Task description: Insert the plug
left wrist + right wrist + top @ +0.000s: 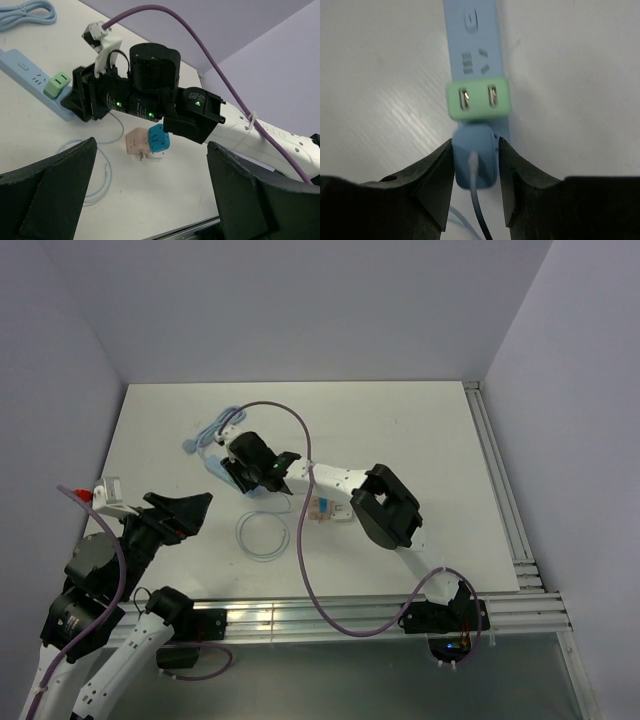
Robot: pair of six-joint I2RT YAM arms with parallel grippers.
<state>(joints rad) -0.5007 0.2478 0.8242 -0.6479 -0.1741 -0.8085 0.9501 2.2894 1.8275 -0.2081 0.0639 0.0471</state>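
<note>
A white table fills the floor of the booth. Metal rails run along its right edge and along the near edge. Toward the far left corner lies a loosely coiled light-blue cord. Just nearer than it, a pale blue power strip lies flat and at a slant to the table's edges, with one end under an arm. Closer to the near edge, left of the middle, a thin pale cable lies in a round loop. Just right of that loop, about mid-table, a beige adapter and a blue adapter lie touching each other.
</note>
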